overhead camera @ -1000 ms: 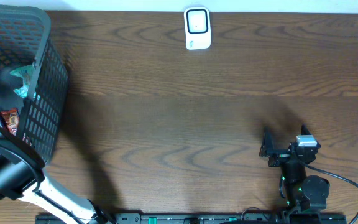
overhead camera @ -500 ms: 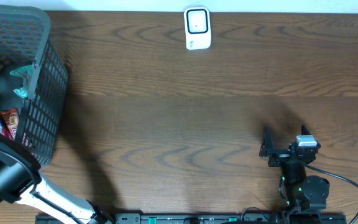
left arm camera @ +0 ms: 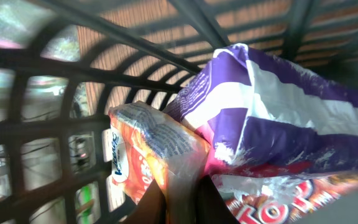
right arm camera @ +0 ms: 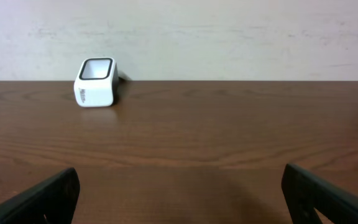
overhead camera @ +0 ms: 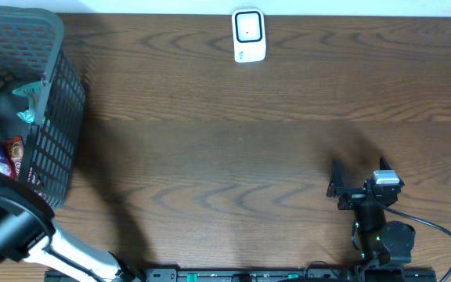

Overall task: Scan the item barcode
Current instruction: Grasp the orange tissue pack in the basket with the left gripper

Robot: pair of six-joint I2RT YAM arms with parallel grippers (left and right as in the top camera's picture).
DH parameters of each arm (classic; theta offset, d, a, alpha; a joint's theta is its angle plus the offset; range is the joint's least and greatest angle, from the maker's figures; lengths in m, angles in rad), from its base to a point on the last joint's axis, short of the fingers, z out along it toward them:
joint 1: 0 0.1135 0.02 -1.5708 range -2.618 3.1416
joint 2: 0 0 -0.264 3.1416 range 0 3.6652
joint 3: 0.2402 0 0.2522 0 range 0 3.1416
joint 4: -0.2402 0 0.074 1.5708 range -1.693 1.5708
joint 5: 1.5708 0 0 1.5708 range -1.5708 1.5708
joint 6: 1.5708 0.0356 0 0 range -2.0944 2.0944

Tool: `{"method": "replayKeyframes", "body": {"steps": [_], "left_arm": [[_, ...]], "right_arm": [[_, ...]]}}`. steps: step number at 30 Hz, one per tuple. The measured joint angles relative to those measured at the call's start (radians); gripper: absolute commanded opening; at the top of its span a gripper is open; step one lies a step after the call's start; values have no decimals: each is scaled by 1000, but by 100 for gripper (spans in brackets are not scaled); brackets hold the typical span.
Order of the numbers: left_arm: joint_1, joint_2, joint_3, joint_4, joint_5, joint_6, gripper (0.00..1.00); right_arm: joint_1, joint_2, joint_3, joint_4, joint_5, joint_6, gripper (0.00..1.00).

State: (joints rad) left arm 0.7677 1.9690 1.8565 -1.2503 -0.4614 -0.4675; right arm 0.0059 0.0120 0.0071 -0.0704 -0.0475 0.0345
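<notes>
Left wrist: left tool (left arm camera: 183, 200) pinches packet (left arm camera: 146, 146) inside basket (left arm camera: 17, 121).

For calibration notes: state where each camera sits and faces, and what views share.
Overhead: above the table, facing straight down; basket, scanner, left arm, right arm show.
Left wrist: inside the basket, facing a purple bag; left end effector pinches the orange packet.
Right wrist: low over the table, facing the wall and scanner; right end effector shows, open.
Shared: scanner, overhead and right wrist; basket, overhead and left wrist.
</notes>
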Motion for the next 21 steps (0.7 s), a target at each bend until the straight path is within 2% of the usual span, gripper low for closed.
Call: {"method": "replayKeyframes", "body": {"steps": [6, 13, 16, 21], "left_arm": [[-10, -215, -2, 102, 121, 0, 7], [-11, -450, -2, 235, 487, -7, 7], [-12, -488, -2, 264, 666, -35, 7], [-39, -493, -2, 272, 858, -82, 7]], "right_arm": [[0, 0, 0, 0, 0, 0, 99], [0, 0, 0, 0, 0, 0, 99], [0, 0, 0, 0, 0, 0, 99], [0, 0, 0, 0, 0, 0, 99]]}}
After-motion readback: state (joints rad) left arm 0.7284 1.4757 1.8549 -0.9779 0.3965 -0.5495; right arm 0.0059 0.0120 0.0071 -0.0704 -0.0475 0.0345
